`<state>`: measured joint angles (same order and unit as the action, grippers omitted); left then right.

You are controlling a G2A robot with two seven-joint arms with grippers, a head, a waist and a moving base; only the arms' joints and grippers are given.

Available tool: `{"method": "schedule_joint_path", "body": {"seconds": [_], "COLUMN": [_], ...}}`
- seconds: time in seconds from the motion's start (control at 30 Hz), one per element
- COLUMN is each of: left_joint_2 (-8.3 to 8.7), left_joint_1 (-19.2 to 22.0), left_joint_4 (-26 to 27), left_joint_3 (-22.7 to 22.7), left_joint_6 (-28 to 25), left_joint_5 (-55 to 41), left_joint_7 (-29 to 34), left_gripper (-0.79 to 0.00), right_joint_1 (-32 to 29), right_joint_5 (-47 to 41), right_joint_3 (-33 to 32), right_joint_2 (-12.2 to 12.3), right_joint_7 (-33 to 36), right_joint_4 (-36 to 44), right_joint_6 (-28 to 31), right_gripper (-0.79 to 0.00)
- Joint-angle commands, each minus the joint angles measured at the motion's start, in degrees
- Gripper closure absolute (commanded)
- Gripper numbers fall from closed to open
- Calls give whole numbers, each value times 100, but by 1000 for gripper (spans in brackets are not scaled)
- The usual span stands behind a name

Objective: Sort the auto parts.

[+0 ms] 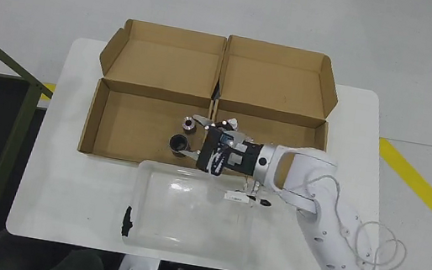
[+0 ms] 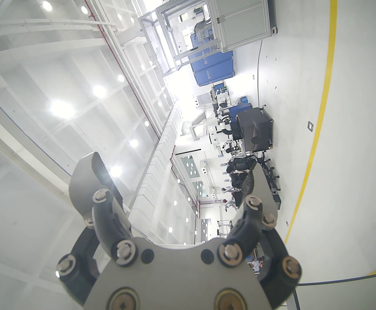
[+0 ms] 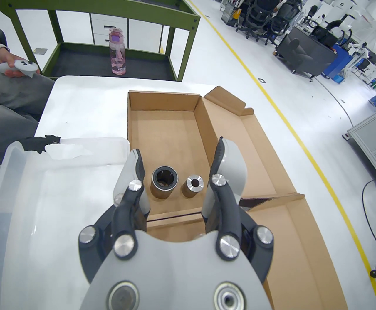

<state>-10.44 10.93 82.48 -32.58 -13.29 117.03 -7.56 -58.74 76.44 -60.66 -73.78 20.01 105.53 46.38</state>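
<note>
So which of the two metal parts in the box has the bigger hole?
The darker, wider bushing, standing in the cardboard box. It is nearly hollow, while the smaller shiny cylinder beside it has only a little hole in its top.

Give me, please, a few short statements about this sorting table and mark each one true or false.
1. The right end effector is open and holds nothing. True.
2. The left end effector grips a part. False: it is open and empty, pointing towards the ceiling.
3. The dark hollow metal sleeve and the small silver metal cylinder stand upright in the brown cardboard box. True.
4. The silver cylinder is the wider of the two. False: the dark sleeve is wider.
5. The clear plastic bin sits inside the cardboard box. False: it stands beside the box on the white table.
</note>
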Motion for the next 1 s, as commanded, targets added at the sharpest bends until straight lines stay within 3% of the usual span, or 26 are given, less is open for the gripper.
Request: {"method": "schedule_joint_path", "body": {"seconds": [0.0, 0.4, 0.97], "left_joint_2": [0, 0, 0], "left_joint_1": [0, 0, 0], "left_joint_4": [0, 0, 0], "left_joint_3": [0, 0, 0], "left_joint_6": [0, 0, 0], "left_joint_5": [0, 0, 0], "left_joint_7": [0, 0, 0], "left_gripper": [-785, -785, -785], "right_joint_1": [-258, -1721, -3234], "right_joint_5": [13, 501, 1176], "right_joint_3": [-224, -1384, -2712], "right_joint_2": [59, 359, 591], "right_joint_7": [-108, -998, -2663], "right_joint_4": [197, 734, 877], "right_joint_6": [84, 297, -402], "right_gripper": [-493, -542, -733]}}
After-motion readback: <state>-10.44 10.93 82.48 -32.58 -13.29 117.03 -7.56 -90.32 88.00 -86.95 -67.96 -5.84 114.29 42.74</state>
